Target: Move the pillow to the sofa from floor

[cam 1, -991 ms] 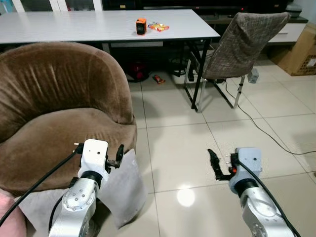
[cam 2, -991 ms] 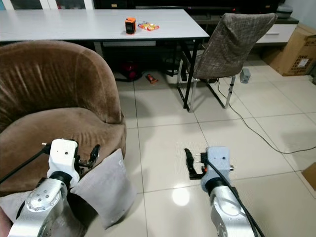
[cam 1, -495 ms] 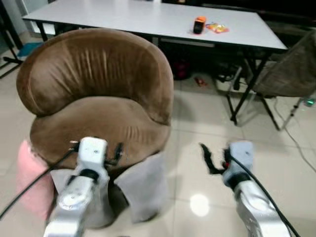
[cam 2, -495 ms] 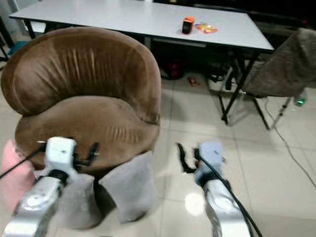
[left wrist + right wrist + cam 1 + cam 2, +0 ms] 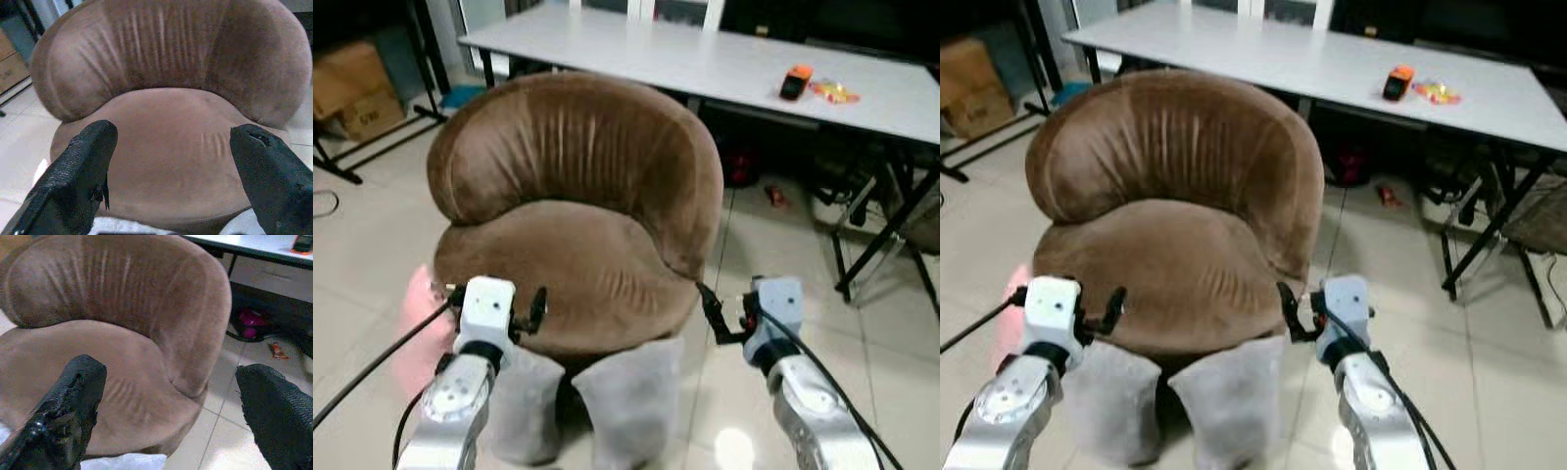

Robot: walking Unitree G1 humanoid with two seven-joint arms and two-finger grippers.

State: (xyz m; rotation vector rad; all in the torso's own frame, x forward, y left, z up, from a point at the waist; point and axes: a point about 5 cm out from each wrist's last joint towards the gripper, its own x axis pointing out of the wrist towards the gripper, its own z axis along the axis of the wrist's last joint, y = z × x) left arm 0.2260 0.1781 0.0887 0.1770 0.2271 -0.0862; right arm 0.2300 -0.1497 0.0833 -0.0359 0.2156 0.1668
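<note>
Two grey pillows stand on the floor against the front of the brown round sofa (image 5: 578,206): one on the left (image 5: 524,406), the other on the right (image 5: 628,399). A pink pillow (image 5: 414,328) lies on the floor at the sofa's left side. My left gripper (image 5: 494,298) hovers open over the seat's front left edge, above the left grey pillow. At the seat's front right edge my right gripper (image 5: 744,311) is open too. Both wrist views look between wide-spread fingers (image 5: 80,178) (image 5: 66,413) at the seat and backrest, with nothing held.
A long white table (image 5: 705,59) stands behind the sofa, with an orange object (image 5: 796,82) and a snack packet (image 5: 833,93) on it. Black table and chair legs (image 5: 886,230) are at the right. A cardboard box (image 5: 352,88) sits far left. Tiled floor lies on both sides.
The camera has swung left, so the sofa now sits centred and the second grey pillow and pink pillow are in view. Both grippers stay open.
</note>
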